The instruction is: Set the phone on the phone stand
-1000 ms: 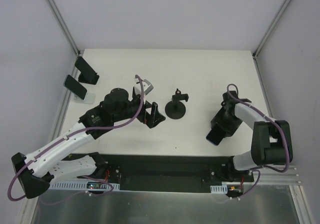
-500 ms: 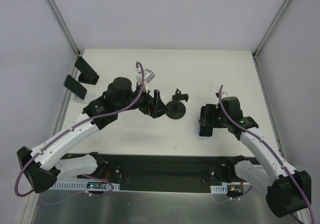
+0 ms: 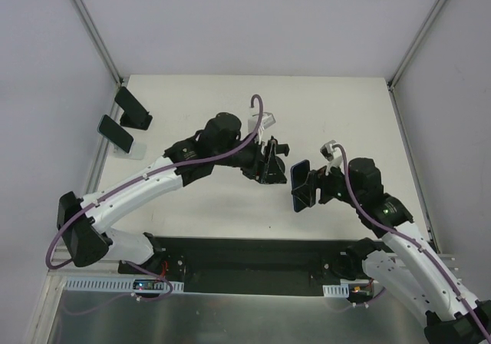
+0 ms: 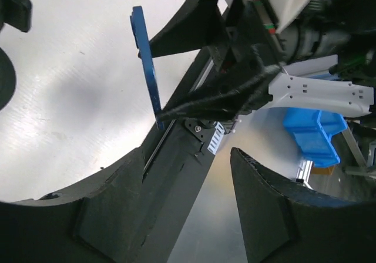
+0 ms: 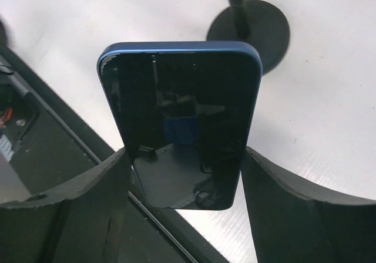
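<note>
The phone (image 3: 300,184) is blue with a dark screen and stands on edge above the table, with my right gripper (image 3: 308,187) shut on it. In the right wrist view the phone (image 5: 182,116) sits between both fingers of that gripper (image 5: 187,157). The phone stand (image 3: 279,146) is black, with a round base (image 5: 258,28) and a thin stem, and lies just left of and beyond the phone. My left gripper (image 3: 270,164) is at the stand and covers most of its base. In its wrist view the left gripper (image 4: 188,157) is open, with nothing between the jaws. There the phone's blue edge (image 4: 145,63) shows ahead.
Two other phones on stands (image 3: 132,107) (image 3: 115,133) sit at the table's back left edge. A black rail (image 3: 245,256) runs along the near edge between the arm bases. A blue bin (image 4: 317,137) lies off the table. Frame posts rise at both back corners.
My left arm swung right from the table's middle to the stand, and its jaws narrowed. My right arm carried the phone left and up, close to the stand.
</note>
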Controlling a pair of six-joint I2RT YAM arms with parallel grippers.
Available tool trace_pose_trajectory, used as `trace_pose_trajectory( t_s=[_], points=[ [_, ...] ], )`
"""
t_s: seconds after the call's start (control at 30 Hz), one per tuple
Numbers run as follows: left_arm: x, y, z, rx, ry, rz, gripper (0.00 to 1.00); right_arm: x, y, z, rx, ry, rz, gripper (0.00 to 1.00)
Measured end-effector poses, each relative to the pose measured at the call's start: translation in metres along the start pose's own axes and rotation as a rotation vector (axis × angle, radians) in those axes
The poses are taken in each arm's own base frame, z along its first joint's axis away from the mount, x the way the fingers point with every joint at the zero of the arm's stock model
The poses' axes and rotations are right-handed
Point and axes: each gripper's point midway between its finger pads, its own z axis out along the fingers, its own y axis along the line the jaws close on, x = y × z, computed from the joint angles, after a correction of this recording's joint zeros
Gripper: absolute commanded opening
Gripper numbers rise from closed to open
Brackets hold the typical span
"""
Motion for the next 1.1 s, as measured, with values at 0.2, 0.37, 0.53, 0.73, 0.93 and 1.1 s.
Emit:
trace_pose_trajectory(
  t_s=[0.2,0.37,0.53,0.73,0.93,1.1],
  points=[
    [0.003,0.01,0.031,-0.052,0.041,-0.076,0.78,-0.013,0.022,-0.011,-0.099,-0.053,-0.04,0.01],
    [-0.009,0.014,0.042,-0.091,0.025,-0.106,0.67,-0.016,0.029,-0.013,-0.136,-0.063,-0.055,0.01],
    [-0.018,0.01,0.053,-0.096,0.03,-0.108,0.49,-0.018,0.034,-0.017,-0.154,-0.082,-0.068,0.01],
    [-0.013,0.018,0.072,-0.096,0.079,-0.125,0.47,-0.019,0.036,-0.017,-0.16,-0.085,-0.074,0.01],
    [-0.003,0.018,0.077,-0.084,0.13,-0.133,0.41,-0.017,0.034,-0.015,-0.154,-0.075,-0.075,0.01],
    [0.001,0.015,0.076,-0.063,0.154,-0.123,0.37,-0.017,0.034,-0.014,-0.148,-0.075,-0.08,0.01]
  ],
)
